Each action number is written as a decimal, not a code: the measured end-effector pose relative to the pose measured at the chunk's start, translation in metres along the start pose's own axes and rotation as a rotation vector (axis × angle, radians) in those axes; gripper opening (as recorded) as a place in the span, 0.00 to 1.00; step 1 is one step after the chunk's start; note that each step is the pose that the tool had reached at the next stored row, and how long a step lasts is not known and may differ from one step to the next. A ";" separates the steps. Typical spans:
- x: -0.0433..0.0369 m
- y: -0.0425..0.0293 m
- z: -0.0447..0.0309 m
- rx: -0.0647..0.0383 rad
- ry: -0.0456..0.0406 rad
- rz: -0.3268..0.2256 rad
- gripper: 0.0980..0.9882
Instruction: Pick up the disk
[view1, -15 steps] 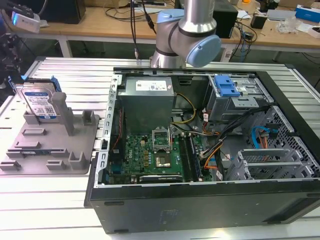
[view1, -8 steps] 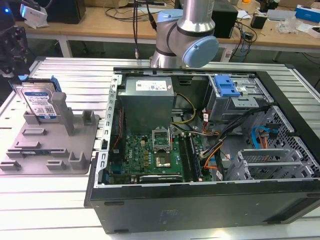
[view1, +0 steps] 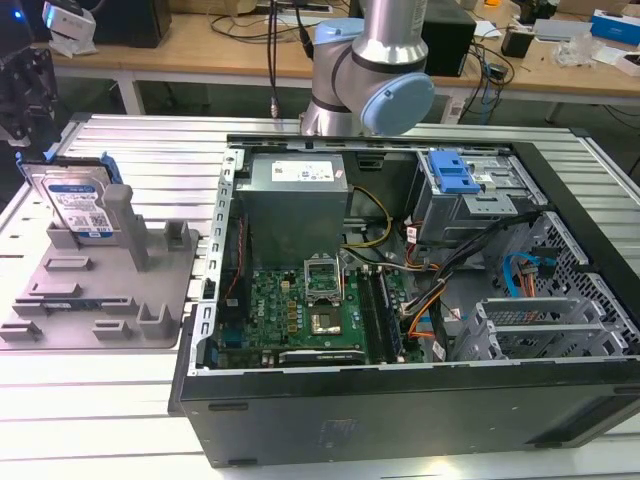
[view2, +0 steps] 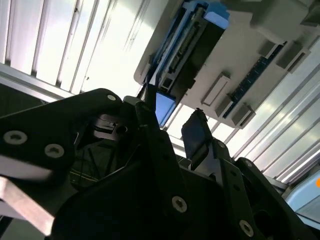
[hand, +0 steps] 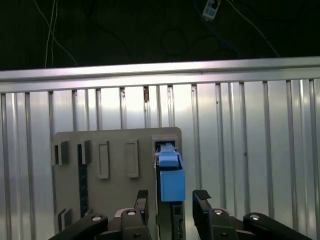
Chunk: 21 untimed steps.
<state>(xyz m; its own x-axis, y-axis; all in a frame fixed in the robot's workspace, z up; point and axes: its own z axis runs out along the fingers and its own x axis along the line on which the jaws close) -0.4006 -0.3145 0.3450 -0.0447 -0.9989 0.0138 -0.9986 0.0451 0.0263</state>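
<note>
I am seeing the disk (view1: 72, 200) showing silver metal, a white-and-blue label and blue side rails. The fixture tray (view1: 105, 290) is showing plain grey on the silver ribbed tabletop (view1: 140, 140). My gripper (hand: 172, 195) is showing black, and the motherboard (view1: 290, 300) green.

Hovering with hand (hand: 172, 198) spread either side of the blue-edged disk (hand: 171, 176), standing upright in grey tray (hand: 115, 150) on ribbed bench (hand: 250, 150).

A ribbed silver metal table (view1: 100, 420) gleams under bright light. Behind it stands a long wooden workbench (view1: 200, 55) strewn with cables (view1: 262, 22) and boxes (view1: 130, 20).
</note>
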 end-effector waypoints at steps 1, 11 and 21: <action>-0.0002 0.0003 0.0001 0.000 0.0002 -0.009 0.43; -0.0033 0.0098 0.0084 0.001 0.0024 -0.093 0.43; -0.0034 0.0096 0.0184 0.002 0.0025 -0.100 0.43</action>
<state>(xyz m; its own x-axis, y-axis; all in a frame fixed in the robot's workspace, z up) -0.4105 -0.3109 0.3268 0.0553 -0.9984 0.0137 -0.9982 -0.0549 0.0261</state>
